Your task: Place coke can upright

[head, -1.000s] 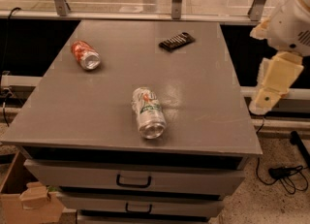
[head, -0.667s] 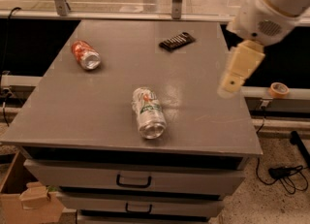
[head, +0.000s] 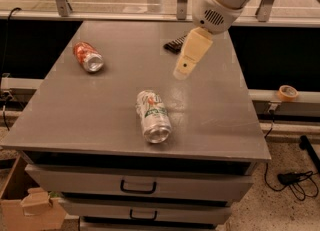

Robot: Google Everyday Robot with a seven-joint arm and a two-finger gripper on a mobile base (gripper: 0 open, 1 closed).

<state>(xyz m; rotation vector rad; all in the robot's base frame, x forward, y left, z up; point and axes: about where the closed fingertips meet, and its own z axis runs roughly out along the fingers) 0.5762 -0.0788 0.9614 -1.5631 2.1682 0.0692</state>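
Note:
The coke can (head: 88, 56), red-orange with a silver top, lies on its side at the far left of the grey table (head: 100, 110). My gripper (head: 183, 70) hangs above the middle of the table, to the right of the coke can and well apart from it. It points down and to the left. Nothing shows in it.
A white-and-green silver can (head: 153, 116) lies on its side near the table's front middle. A flat black bar (head: 174, 44) lies at the back, partly behind my gripper. Drawers (head: 137, 185) sit under the table. A tape roll (head: 287, 92) lies on a ledge at the right.
My arm has swung from beyond the table's right edge leftward over the table's middle. Both cans and the black bar have not moved.

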